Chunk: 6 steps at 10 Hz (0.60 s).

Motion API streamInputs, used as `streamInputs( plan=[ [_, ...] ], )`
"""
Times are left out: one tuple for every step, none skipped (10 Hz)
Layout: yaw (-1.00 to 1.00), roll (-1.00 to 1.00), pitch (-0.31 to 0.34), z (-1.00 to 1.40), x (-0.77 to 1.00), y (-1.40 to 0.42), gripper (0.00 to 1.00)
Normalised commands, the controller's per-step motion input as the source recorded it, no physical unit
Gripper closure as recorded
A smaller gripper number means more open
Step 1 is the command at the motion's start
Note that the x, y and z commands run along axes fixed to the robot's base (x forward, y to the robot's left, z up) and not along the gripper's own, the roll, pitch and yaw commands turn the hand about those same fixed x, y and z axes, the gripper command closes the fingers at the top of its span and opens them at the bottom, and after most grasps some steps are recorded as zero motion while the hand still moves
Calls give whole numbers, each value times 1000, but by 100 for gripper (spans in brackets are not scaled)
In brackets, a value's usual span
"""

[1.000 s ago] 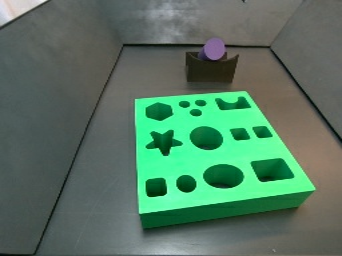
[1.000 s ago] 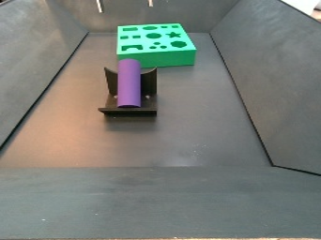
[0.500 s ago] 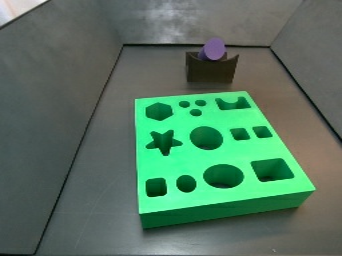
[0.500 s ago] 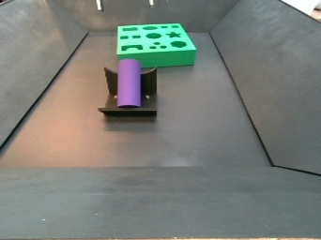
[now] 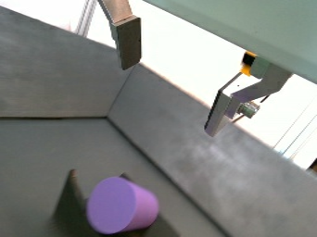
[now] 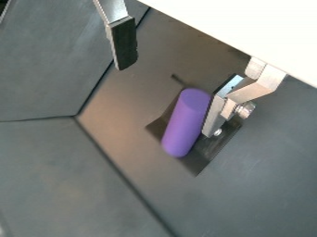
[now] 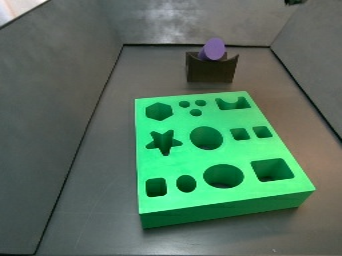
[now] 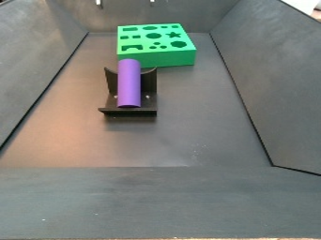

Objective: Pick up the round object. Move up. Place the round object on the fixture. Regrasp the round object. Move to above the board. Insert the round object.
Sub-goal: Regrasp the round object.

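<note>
While the purple round object (image 8: 128,81) lies in the notch of the dark fixture (image 8: 128,103), the green board (image 8: 156,45) sits just beyond the fixture. The pincer (image 6: 173,57) hangs above the fixture, spread wide, grasping nothing.

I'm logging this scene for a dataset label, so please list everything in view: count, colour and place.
peg: one, purple, lying in the notch on top of the fixture, apart from the board.
fixture: one, dark, on the floor under the peg.
board: one, bright green with many cut-out holes, flat on the floor; none of its holes holds a piece.
bin walls: grey, around the dark floor.
gripper: one, silver fingers with dark pads, open and holding nothing, above the peg in both wrist views; barely in view at the top edge of the side views.
</note>
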Motion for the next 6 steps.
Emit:
streamInputs(
  plan=[
    [111, 772, 137, -15, 85, -37, 0],
    [127, 570, 130, -11, 87, -40, 0],
    [139, 438, 121, -14, 88, -38, 0],
    [153, 258, 93, -3, 81, -24, 0],
    [139, 224, 7, -1000, 29, 77, 0],
    [137, 206, -20, -1000, 33, 75, 0]
  ],
)
